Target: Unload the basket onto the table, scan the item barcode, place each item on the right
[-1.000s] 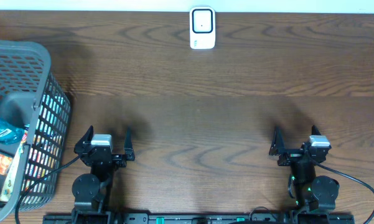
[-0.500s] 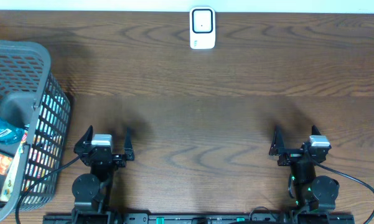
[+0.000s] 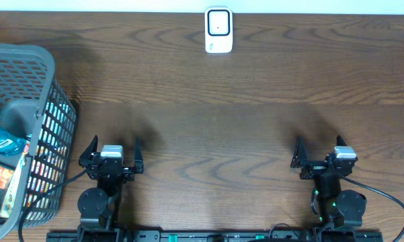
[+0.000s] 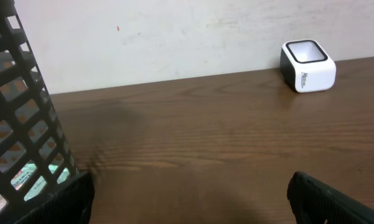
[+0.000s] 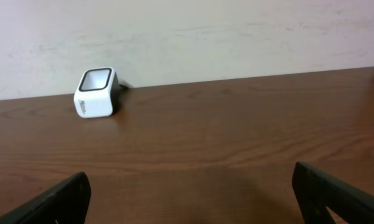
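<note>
Left fingers and right fingers were spread wide, empty — I'd have sent the left into the basket first, then headed for the scanner.

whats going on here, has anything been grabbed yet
Nothing is being handled at this moment. The left gripper and the right gripper both sit open and empty near the front edge of the dark wooden table. The grey plastic mesh basket on the left holds the items, among them a blue bottle, and no item lies out on the table. The small white barcode scanner stands at the far edge, by the wall.
</note>
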Motion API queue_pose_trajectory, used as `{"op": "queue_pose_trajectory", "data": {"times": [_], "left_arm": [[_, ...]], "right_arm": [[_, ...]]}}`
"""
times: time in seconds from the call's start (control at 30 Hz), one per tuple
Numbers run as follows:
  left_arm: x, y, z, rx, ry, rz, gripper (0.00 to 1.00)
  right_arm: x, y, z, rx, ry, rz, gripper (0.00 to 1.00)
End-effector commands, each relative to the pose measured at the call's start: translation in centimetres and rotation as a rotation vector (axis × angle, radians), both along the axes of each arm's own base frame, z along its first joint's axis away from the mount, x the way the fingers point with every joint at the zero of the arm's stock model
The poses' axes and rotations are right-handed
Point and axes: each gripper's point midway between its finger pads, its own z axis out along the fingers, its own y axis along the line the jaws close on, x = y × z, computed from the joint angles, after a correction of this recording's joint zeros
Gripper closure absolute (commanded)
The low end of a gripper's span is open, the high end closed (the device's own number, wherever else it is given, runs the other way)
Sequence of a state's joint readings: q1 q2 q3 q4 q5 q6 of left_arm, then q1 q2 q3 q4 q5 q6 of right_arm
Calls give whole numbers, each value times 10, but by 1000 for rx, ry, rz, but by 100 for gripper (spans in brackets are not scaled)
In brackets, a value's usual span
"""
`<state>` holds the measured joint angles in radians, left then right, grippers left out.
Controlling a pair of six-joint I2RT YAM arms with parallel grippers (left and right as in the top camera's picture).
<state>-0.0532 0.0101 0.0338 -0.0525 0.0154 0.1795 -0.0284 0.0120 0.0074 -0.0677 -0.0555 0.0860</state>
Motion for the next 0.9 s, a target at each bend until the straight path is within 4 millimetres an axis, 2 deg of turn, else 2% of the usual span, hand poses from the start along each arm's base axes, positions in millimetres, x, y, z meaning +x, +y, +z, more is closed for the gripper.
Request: {"op": "queue_pose_trajectory", "data": {"times": [0.0,0.3,0.6,0.73,0.87], "left_arm": [[0,6,-18,15,43,30,2],[0,4,-17,-42,38,30,2],[-2,-25,-14,-97,37,-138,2],[-2,-27,-13,-169,40,-136,2],[-2,-27,-4,-169,21,-138,2]], "right_arm": [[0,1,-1,-13,2,5,1],[0,1,-1,-13,2,5,1],[0,1,-1,-14,2,5,1],[0,1,-1,-13,2,5,1],[0,1,-1,-13,2,5,1]]}}
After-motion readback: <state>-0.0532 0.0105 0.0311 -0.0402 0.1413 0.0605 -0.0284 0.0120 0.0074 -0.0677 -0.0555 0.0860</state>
